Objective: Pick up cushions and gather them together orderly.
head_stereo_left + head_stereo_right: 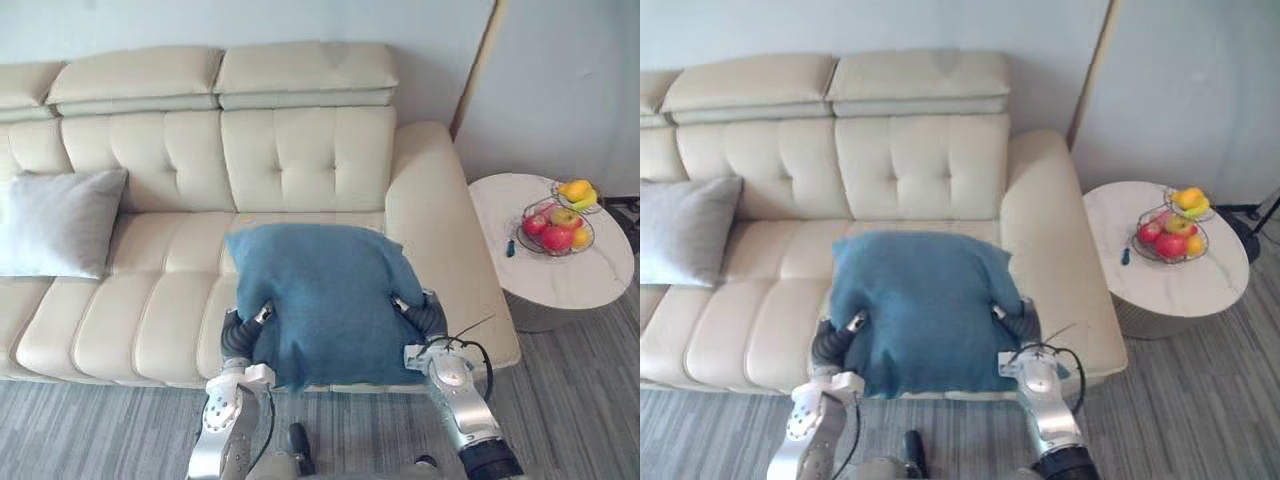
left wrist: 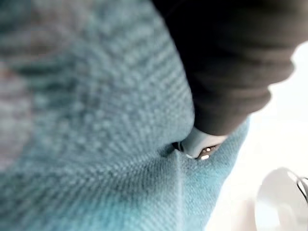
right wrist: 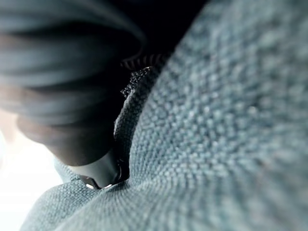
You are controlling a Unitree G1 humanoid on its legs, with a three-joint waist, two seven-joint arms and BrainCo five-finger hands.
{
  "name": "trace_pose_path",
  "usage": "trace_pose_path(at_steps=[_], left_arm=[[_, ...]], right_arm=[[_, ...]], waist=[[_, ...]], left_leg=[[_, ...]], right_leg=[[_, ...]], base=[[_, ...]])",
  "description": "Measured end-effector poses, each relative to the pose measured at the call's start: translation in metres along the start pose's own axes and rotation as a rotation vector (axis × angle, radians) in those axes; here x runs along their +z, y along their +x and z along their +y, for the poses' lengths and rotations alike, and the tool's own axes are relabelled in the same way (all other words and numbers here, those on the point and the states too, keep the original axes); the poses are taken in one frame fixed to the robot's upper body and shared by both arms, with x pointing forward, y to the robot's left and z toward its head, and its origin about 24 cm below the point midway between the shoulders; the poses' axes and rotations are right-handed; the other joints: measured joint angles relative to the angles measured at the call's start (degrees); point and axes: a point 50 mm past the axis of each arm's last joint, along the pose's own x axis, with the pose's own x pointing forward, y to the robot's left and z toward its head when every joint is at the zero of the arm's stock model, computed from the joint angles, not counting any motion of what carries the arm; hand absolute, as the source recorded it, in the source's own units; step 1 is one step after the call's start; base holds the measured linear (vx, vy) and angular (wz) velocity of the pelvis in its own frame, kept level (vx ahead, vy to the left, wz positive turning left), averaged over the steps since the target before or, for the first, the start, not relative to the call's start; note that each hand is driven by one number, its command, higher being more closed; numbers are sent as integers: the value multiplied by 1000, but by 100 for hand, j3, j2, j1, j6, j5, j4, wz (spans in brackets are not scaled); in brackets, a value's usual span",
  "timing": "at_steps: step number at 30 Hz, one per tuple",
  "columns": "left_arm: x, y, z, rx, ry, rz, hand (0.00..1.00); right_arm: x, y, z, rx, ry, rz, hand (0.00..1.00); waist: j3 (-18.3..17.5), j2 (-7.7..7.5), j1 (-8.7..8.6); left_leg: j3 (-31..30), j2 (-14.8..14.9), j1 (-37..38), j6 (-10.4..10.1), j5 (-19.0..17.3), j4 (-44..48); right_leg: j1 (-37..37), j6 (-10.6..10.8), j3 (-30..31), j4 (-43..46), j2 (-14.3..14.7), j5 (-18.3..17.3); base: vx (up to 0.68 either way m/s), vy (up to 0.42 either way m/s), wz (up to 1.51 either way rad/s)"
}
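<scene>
A blue cushion (image 1: 325,300) is held up between two hands.
It is pressed at its sides by the left hand (image 1: 243,330) and the right hand (image 1: 427,313), over the right seat of the sofa (image 1: 300,160). The fingers are closed on the cushion. A grey cushion (image 1: 60,220) is leaned on the sofa back, well apart.

The two eye views are looking down from the head, facing the sofa (image 1: 300,150) from some way off. They are sitting just beside each other, so both are sharing the sofa, the blue cushion (image 1: 325,300), the grey cushion (image 1: 60,220) and the table (image 1: 580,275), slightly shifted sideways. Each wrist view is looking along its own hand from very close, almost against the blue cushion's weave: the left hand (image 2: 231,57) and the right hand (image 3: 62,72).
</scene>
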Motion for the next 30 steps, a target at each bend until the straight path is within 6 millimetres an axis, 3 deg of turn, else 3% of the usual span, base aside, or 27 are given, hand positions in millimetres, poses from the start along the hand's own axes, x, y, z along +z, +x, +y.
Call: trace_pose_path(at_steps=[2,3,5,6,7,9,11,13,15,16,18,19,21,24,27,30], left_arm=[[0,0,2,-4,16,4,100],[1,0,3,-5,21,5,100],[1,1,2,-19,30,5,100],[1,1,0,-45,40,6,100],[-3,1,-8,-68,35,23,100],[-5,1,-13,-97,35,27,100],[-6,1,-17,-119,34,34,100],[-9,-1,-18,-132,32,50,100],[-8,-3,-16,-127,30,49,100],[-5,-5,-15,-122,21,36,100],[-2,-7,-15,-123,13,23,100],[0,-6,-16,-124,9,15,100],[0,-6,-15,-122,10,12,100],[0,-7,-13,-120,18,17,100],[-4,-11,-11,-110,20,36,100],[-4,-11,-8,-115,49,34,100]], right_arm=[[-8,-5,2,3,13,28,100],[-9,-6,3,8,16,33,100],[-9,-6,1,6,12,32,100],[-9,-6,-2,3,2,30,100],[-9,-5,-11,-9,-26,29,100],[-10,-5,-17,-19,-43,31,100],[-11,-10,-21,-36,-37,33,100],[-7,-18,-26,-53,-27,7,100],[5,-26,-26,-53,-13,-51,100],[16,-27,-26,-51,-7,-97,100],[22,-28,-25,-50,-1,-129,100],[23,-28,-25,-50,1,-132,100],[21,-27,-23,-50,9,-125,100],[16,-28,-18,-55,33,-97,100],[10,-27,-17,-53,12,-75,100],[3,-24,-14,-45,-9,-44,100]], waist=[[24,-8,-99],[24,-64,-117],[-6,-156,-176],[-20,-244,-263],[8,-93,-326],[-5,1,-284],[6,12,-286],[72,25,-239],[106,31,-43],[92,59,25],[73,97,23],[56,116,21],[8,110,59],[-45,-103,18],[-73,-127,22],[-127,-136,24]], left_leg=[[-110,-7,162,-4,3,-148],[-119,-46,252,-6,4,-234],[-190,-185,278,-8,3,-286],[-302,-348,259,-14,2,-284],[-499,-360,227,-36,-6,-262],[-529,-308,186,-34,-6,-215],[-679,-167,-4,-77,-245,335],[-598,103,-321,-155,-647,1506],[-359,457,-790,-163,-848,2889],[-398,716,-938,-74,-966,3246],[-574,961,-994,-30,-990,2915],[-854,987,-852,-106,-868,2214],[-1073,870,-566,-564,-668,1523],[-836,577,-359,-443,-470,1014],[-700,384,-19,-364,-418,685],[-668,319,86,-355,-308,404]], right_leg=[[-195,245,542,222,723,-550],[-266,204,549,77,1096,-694],[-317,111,400,-425,1479,-723],[-288,-115,463,-917,1621,-594],[-197,-238,529,-1012,1688,-516],[-141,-231,523,-1153,1773,-508],[123,-231,240,-1369,1810,-505],[504,-232,210,-1571,1950,-505],[759,-273,340,-1688,2061,-533],[765,-301,455,-1759,2146,-585],[747,-272,552,-1760,2211,-603],[727,-170,687,-1758,2210,-599],[652,13,983,-1799,2193,-531],[767,214,1195,-2359,2014,-193],[993,314,1376,-2597,1876,-106],[987,274,1505,-2757,1868,-31]], base=[[71,73,30],[89,27,16],[102,-10,28],[171,-51,64],[166,-34,55],[200,-22,24],[216,-68,41],[193,-63,25],[121,2,-38],[56,50,-56],[74,107,-41],[100,167,-41],[121,188,-47],[121,159,-29],[95,135,-20],[20,25,-12]])
